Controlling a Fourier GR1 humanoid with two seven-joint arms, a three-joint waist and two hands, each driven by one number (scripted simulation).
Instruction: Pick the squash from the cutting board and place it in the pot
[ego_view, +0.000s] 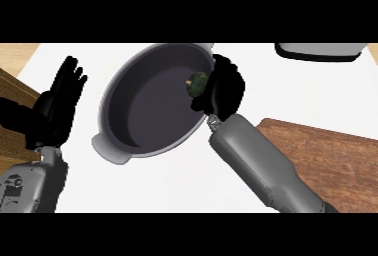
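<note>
Head view shows the right hand (220, 87) over the right rim of the pot (118, 90), its fingers curled round the squash (197, 83), a small dark green piece with a pale stem end that peeks out on the hand's left side, above the pot's dark interior. The cutting board (325, 155) lies to the near right, bare where it shows. The left hand (57, 102) rests at the left edge, fingers straight and apart, holding nothing. The risk I see lies in the release: the squash sits close to the rim rather than over the middle, so if the fingers part here it might clip the wall and roll onto the white counter (295, 90). The hand also crosses the pot's right rim, and a careless pull back could nudge the pot. A grey appliance (319, 51) stands at the far right, well apart.
</note>
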